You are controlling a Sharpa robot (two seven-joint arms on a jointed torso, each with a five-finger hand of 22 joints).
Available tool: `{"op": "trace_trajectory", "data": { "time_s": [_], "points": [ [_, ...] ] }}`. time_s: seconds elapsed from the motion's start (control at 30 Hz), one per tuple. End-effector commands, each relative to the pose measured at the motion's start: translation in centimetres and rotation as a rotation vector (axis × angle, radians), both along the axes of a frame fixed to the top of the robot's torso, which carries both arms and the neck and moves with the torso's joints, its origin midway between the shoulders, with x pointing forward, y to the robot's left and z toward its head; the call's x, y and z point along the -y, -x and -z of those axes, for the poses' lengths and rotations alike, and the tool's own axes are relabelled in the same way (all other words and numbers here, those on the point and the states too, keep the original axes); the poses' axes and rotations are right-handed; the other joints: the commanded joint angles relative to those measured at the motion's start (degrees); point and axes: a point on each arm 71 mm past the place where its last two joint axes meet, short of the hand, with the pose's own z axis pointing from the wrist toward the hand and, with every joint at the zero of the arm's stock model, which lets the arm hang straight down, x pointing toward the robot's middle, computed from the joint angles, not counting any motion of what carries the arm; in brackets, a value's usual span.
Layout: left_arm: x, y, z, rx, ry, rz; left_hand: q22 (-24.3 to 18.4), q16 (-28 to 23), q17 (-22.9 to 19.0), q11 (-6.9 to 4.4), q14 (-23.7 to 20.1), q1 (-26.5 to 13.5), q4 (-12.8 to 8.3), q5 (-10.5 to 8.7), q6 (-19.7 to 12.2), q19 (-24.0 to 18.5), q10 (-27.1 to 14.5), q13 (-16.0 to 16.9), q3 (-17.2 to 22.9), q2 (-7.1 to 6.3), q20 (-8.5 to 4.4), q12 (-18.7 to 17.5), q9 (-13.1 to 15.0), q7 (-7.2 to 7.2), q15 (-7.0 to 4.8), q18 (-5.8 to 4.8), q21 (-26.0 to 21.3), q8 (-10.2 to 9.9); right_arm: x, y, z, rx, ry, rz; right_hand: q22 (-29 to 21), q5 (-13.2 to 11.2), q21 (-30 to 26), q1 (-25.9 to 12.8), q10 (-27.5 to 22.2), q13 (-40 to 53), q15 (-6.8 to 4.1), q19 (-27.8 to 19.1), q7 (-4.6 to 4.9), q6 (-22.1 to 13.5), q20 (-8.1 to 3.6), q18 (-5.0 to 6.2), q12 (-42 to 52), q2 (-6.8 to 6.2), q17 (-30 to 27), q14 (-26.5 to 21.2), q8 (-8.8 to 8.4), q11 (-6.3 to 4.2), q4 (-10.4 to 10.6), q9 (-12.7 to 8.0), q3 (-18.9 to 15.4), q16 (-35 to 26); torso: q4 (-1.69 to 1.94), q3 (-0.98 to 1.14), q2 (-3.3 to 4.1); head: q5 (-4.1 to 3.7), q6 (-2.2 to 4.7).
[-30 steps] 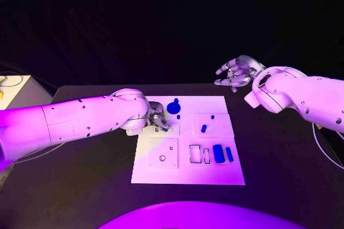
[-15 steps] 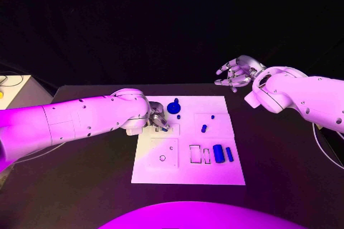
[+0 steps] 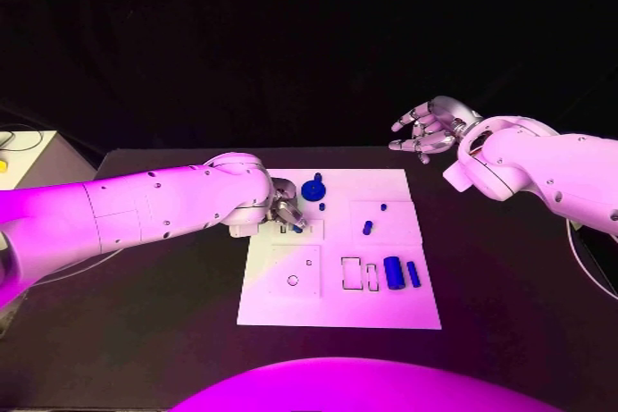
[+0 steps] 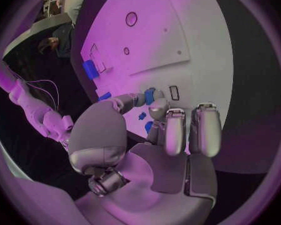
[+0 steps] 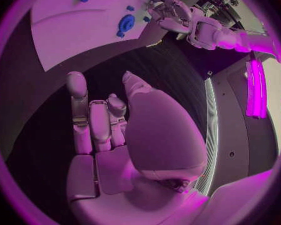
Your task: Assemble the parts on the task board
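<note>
The white task board (image 3: 338, 300) lies in the middle of the table. My left hand (image 3: 285, 210) hovers over its far left part and pinches a small blue part (image 4: 150, 95) between thumb and fingertip; the part's tip (image 3: 296, 228) peeks out below the fingers. A round blue disc (image 3: 313, 191) stands beside that hand, also seen as the disc (image 5: 126, 22). A short blue piece (image 3: 367, 227) lies mid-board. A blue block (image 3: 393, 273) and a slim blue bar (image 3: 413, 273) lie to the right. My right hand (image 3: 430, 130) is raised beyond the board's far right corner, fingers apart, holding nothing.
Rectangular slots (image 3: 350, 275) and a small round hole (image 3: 292, 281) mark the near half of the board. A pale box (image 3: 29, 157) stands at the table's far left edge. Black table (image 3: 515, 287) surrounds the board on all sides.
The head picture has shifted slightly. Both hands keep their places relative to the board, and the left hand still pinches the small blue part.
</note>
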Motion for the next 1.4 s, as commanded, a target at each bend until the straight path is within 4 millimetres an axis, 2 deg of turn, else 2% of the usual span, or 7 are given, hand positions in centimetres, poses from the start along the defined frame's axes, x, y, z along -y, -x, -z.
{"op": "trace_trajectory", "data": {
  "time_s": [0.03,0.37,0.53,0.7,1.4],
  "points": [
    [0.45,0.29,0.35,-0.030,-0.018,0.035,2.2,0.4,11.1,-0.11,5.0,-0.6,-11.1,0.06,0.7,0.5,0.7,-0.2,11.1,0.43,0.06,0.4,0.2,-0.94,-0.44,-1.06,0.3,0.5,0.07,0.04,0.05,-0.009,0.007,-0.004,0.0,0.1,0.0,-0.2,-0.2,0.0,-0.08,-0.3,0.08,-0.5,0.11,0.97,-0.1,-0.62,0.0,-0.4,0.26,0.10,0.0,0.1,0.3,-0.1,-0.11,-0.02,-0.05,0.08,-0.15],
    [0.82,-0.05,0.27,-0.004,-0.011,0.021,2.5,0.7,11.3,-0.64,5.1,-1.4,-10.6,-0.19,1.4,0.7,1.7,-0.4,10.1,0.82,-0.25,0.5,0.5,-1.59,-0.85,-1.12,0.3,1.2,0.21,0.08,0.06,-0.011,0.008,-0.002,0.0,0.1,0.0,-0.2,-0.2,0.0,-0.08,-0.3,0.08,-0.5,0.11,0.97,-0.1,-0.62,0.0,-0.4,0.26,0.10,0.0,0.1,0.3,-0.1,-0.01,0.05,-0.06,-0.04,-0.33],
    [1.01,-0.16,0.24,0.005,-0.008,0.017,2.9,0.9,11.5,-0.97,5.1,-1.6,-10.2,-0.64,1.9,1.1,2.3,-0.7,9.1,1.25,-0.49,0.4,0.6,-1.98,-1.12,-1.22,0.4,1.5,0.27,0.10,0.07,-0.013,0.009,-0.002,0.0,0.1,0.0,-0.2,-0.2,0.0,-0.08,-0.3,0.08,-0.5,0.11,0.97,-0.1,-0.62,0.0,-0.4,0.26,0.10,0.0,0.1,0.3,-0.1,-0.09,-0.04,-0.04,-0.07,-0.32],
    [1.22,-0.10,0.28,-0.001,-0.011,0.024,3.0,1.1,11.8,-1.12,5.2,-1.7,-10.0,-0.79,2.3,1.2,2.5,-1.1,8.5,1.41,-0.61,0.2,0.5,-2.18,-1.24,-1.25,0.4,1.7,0.33,0.11,0.07,-0.014,0.009,-0.001,-0.2,0.1,-0.3,-0.1,-0.3,-0.1,-0.08,-0.3,0.07,-0.5,0.12,1.00,-0.1,-0.63,-0.1,-0.4,0.40,0.10,0.0,0.1,0.3,-0.1,-0.07,0.00,-0.04,-0.16,-0.35],
    [0.74,-0.01,0.35,0.000,-0.036,0.038,3.2,1.3,12.0,-1.41,5.3,-1.2,-10.2,-0.71,2.6,1.3,2.5,-2.0,7.8,1.74,-0.84,-0.4,0.4,-2.48,-1.48,-1.29,0.4,1.7,0.59,0.13,0.07,-0.014,0.010,0.003,-0.2,0.1,-0.3,-0.1,-0.3,-0.1,-0.08,-0.3,0.07,-0.5,0.12,1.00,-0.1,-0.63,-0.1,-0.4,0.40,0.10,0.0,0.1,0.3,-0.1,-0.02,-0.04,-0.06,-0.18,-0.38]
  ]
}}
